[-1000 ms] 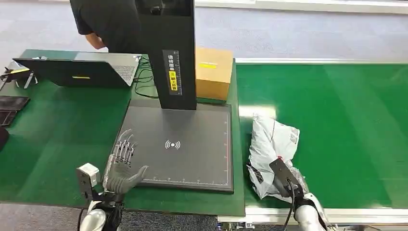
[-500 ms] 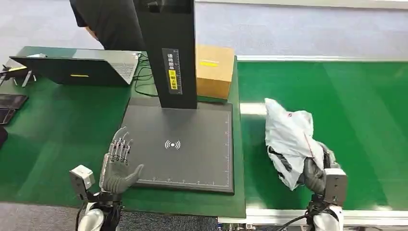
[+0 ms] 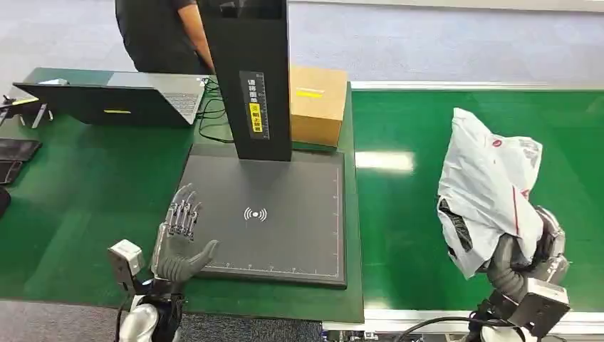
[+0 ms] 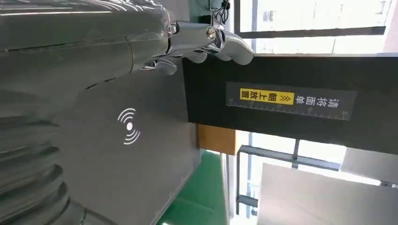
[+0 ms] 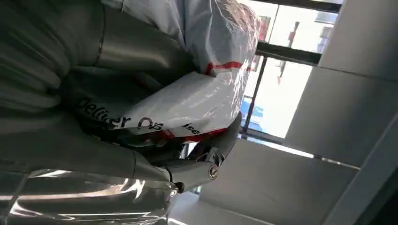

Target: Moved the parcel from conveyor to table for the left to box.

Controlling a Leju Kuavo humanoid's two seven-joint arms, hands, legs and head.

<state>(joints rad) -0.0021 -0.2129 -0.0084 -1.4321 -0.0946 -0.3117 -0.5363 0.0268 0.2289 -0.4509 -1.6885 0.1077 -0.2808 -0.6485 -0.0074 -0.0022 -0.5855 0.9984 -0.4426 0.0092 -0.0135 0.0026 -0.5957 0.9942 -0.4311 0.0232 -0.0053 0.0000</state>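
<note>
My right hand grips the parcel, a white plastic mailer bag with red and black print, and holds it upright above the green conveyor belt. Up close, the right wrist view shows the parcel wrapped by my fingers. My left hand holds nothing, its fingers apart, at the near left corner of the dark scanner pad on the green table. In the left wrist view the left hand hangs over the scanner pad.
A black scanner post stands at the pad's far edge, with a cardboard box beside it. A laptop and cables lie at the far left. A person stands behind the table. Dark items lie at the left edge.
My right hand has lifted the parcel off the belt and carried it up and to the right. The left hand has barely moved. The person behind the table has straightened up.
</note>
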